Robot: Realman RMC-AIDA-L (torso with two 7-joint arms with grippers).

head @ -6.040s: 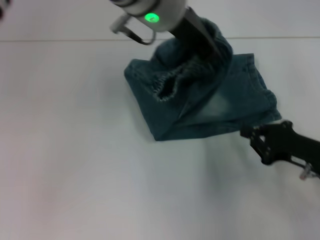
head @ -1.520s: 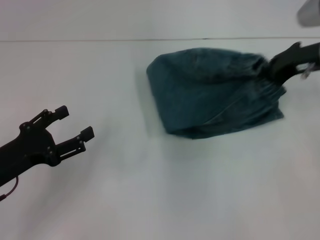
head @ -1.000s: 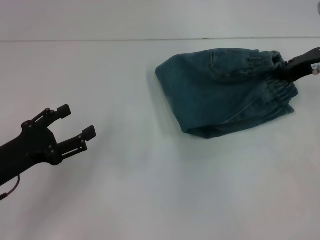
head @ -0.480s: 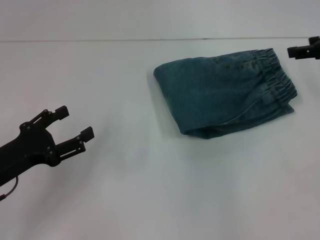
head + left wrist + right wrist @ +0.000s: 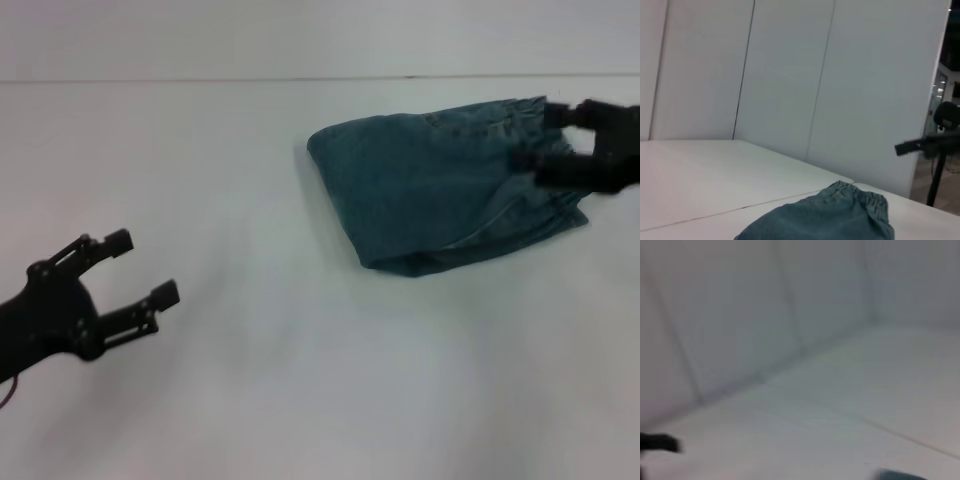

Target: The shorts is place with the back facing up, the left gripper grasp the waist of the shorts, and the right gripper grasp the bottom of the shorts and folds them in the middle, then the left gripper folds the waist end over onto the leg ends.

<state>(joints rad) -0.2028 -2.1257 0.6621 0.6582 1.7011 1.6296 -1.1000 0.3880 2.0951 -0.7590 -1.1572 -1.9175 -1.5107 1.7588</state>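
The blue denim shorts [image 5: 440, 190] lie folded into a compact bundle on the white table [image 5: 300, 380], right of centre, with the elastic waist end toward the right. My right gripper [image 5: 541, 138] hovers open at that waist end, its dark fingers [image 5: 560, 113] blurred over the fabric with nothing held between them. At the near left, far from the shorts, my left gripper [image 5: 142, 267] hangs open and empty. The left wrist view shows the shorts [image 5: 825, 217] low on the table and the right gripper [image 5: 920, 145] farther off.
A seam line [image 5: 200, 80] crosses the white table at the back. White wall panels [image 5: 790, 75] stand behind the table. The right wrist view is blurred, showing only table, wall and a dark shape [image 5: 657, 442] at its edge.
The right gripper let go of the waist end, and the shorts settled flat. It has now come back in from the right edge over that end. The left gripper dropped slightly nearer.
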